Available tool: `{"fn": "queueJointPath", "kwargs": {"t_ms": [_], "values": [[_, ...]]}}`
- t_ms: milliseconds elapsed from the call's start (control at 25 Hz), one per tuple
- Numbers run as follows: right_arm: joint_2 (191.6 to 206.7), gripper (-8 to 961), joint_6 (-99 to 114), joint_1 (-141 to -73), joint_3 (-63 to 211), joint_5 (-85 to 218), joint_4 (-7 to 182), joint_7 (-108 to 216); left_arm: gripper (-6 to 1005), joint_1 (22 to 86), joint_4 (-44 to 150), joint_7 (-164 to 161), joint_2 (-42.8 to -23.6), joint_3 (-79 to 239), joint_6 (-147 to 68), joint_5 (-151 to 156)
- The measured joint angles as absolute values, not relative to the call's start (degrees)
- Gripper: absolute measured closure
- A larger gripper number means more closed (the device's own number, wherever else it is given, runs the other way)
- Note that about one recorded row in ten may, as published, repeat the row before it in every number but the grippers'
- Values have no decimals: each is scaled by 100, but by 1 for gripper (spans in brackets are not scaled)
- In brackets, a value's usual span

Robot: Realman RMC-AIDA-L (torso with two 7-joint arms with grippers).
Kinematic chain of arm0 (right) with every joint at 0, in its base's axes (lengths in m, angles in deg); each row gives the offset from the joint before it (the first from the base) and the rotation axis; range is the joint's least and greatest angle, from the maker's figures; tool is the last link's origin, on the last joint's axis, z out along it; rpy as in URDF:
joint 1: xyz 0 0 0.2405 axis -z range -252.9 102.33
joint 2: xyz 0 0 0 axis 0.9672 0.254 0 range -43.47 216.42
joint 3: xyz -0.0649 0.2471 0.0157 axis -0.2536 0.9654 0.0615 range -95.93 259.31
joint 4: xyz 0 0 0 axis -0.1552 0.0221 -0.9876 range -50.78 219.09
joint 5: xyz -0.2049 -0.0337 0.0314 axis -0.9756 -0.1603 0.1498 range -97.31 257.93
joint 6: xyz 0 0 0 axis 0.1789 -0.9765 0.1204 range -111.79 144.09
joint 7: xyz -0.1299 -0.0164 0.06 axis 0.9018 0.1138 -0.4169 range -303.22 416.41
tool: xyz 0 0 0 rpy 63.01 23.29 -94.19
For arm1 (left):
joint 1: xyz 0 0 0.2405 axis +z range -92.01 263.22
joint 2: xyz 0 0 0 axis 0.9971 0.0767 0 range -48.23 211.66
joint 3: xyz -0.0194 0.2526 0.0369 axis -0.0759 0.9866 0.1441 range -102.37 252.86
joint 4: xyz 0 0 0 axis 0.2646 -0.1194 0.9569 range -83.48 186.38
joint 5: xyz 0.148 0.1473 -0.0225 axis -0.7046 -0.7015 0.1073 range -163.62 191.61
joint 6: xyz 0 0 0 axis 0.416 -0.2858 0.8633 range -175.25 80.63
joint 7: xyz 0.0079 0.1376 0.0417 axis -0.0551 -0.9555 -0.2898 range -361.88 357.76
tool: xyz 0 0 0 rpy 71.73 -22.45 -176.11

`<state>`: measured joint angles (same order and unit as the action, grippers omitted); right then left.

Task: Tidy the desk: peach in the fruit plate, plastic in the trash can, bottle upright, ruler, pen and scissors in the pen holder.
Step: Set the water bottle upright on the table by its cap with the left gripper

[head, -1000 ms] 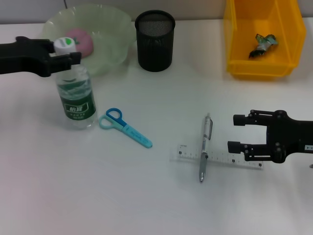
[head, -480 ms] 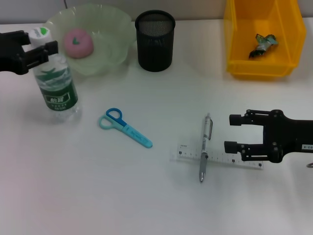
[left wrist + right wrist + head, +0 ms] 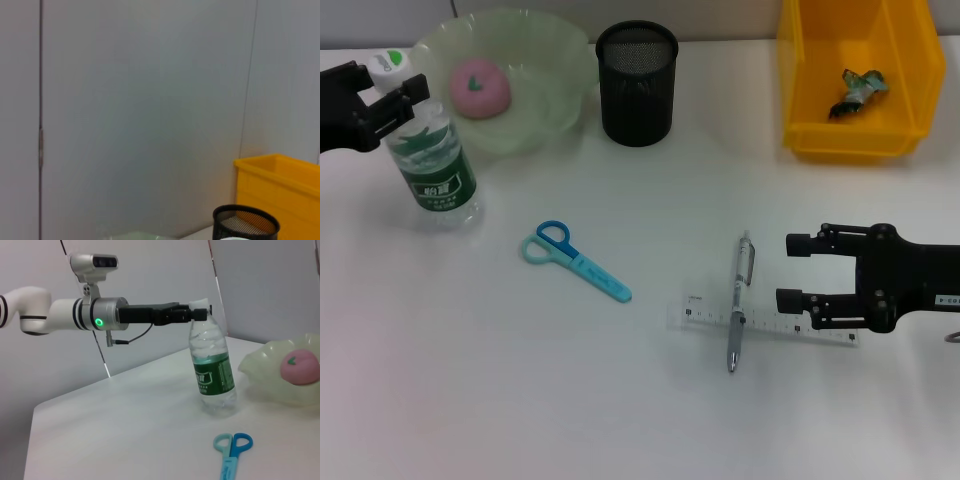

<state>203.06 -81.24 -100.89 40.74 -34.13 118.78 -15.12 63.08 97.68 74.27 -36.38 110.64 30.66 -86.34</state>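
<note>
My left gripper (image 3: 394, 86) is shut on the neck of the clear green-labelled bottle (image 3: 432, 165), which stands upright on the table left of the fruit plate; the right wrist view shows the same grip (image 3: 196, 313) on the bottle (image 3: 212, 371). The pink peach (image 3: 480, 87) lies in the pale green plate (image 3: 555, 70). My right gripper (image 3: 792, 272) is open, just right of the silver pen (image 3: 738, 305) that lies across the clear ruler (image 3: 770, 324). The blue scissors (image 3: 576, 262) lie mid-table. The plastic wrapper (image 3: 856, 90) lies in the yellow bin (image 3: 800, 90).
The black mesh pen holder (image 3: 637, 82) stands between the plate and the yellow bin, and it also shows in the left wrist view (image 3: 246, 227). A wall rises behind the table.
My left gripper carried the bottle left, away from the scissors, then a little farther back beside the plate. My right gripper crept slightly left toward the pen and ruler.
</note>
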Motion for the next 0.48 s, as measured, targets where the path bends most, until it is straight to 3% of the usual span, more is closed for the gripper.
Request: {"fn": "queueJointPath", "kwargs": {"t_ms": [480], "values": [[20299, 195, -8122, -10082, 4067, -3430, 11878, -1512, 457, 6238, 9532, 7212, -3652, 11115, 2706, -8616]]}}
